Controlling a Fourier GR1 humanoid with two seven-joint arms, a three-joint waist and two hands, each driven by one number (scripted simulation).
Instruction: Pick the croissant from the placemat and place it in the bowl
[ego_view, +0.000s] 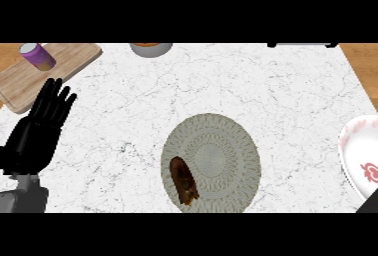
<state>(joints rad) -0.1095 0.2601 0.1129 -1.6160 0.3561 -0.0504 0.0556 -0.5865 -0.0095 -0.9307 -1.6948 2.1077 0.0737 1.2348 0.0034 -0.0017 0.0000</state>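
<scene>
Croissant (184, 180) on placemat (212, 160)'s left side, left hand (38, 131) open, upright at left edge.

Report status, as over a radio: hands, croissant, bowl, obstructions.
Left hand open, resting at left edge; right hand barely in view. Croissant untouched on placemat. Bowl at right edge. Path between them unobstructed.
</scene>
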